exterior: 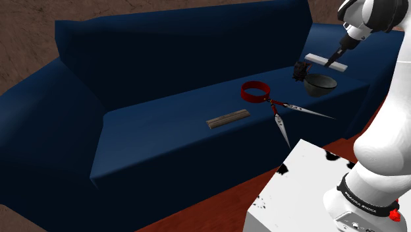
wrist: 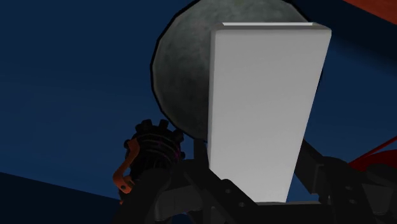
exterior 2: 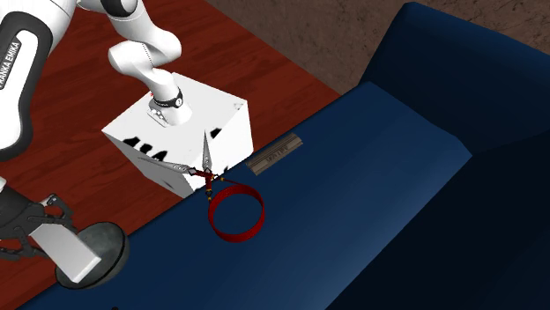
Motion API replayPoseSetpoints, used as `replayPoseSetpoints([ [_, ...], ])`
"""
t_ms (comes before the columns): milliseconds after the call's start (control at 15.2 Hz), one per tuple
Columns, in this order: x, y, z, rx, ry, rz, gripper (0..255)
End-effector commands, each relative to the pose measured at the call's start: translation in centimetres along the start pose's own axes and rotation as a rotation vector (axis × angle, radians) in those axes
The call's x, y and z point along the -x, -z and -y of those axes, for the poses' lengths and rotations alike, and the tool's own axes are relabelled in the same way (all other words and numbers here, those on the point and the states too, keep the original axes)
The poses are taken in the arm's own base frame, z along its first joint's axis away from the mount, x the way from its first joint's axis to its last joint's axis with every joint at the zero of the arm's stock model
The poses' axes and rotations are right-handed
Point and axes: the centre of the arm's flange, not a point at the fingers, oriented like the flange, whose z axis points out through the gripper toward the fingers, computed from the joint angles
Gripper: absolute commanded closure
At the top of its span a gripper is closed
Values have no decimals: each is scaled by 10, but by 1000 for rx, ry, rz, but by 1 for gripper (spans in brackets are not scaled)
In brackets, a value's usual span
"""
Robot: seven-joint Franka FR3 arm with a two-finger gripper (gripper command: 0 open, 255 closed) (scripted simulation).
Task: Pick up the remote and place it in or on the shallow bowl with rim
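Gripper (exterior: pixel 337 59) is clamped on the pale remote (exterior: pixel 317 59), above the bowl (exterior: pixel 321 86).
A dark toothed object (exterior: pixel 302 70) is seen just beside its rim.

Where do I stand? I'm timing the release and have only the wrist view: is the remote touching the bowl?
Observer: No. In the shoulder view the remote, clasped by the gripper, hangs above the bowl and looks clear of its rim.
Operator: What else is on the seat that I can't make out?
Observer: A red ring joined to two pointed silver blades lies on the sofa seat, to the shoulder view's left of the bowl and apart from it.
Operator: Anything past that?
Observer: A brown bar lies flat, further left than the ring.
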Motion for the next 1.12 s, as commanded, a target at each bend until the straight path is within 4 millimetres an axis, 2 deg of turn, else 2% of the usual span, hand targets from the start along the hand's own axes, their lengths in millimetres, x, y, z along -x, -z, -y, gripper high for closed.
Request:
replayPoseSetpoints([
  [0,0,0,0,1,0,0,255],
  [132,0,0,0,1,0,0,255],
  [198,0,0,0,1,0,0,0],
  [528,0,0,0,1,0,0,0],
  [792,0,50,0,1,0,0,0],
  [1056,0,50,0,1,0,0,0],
])
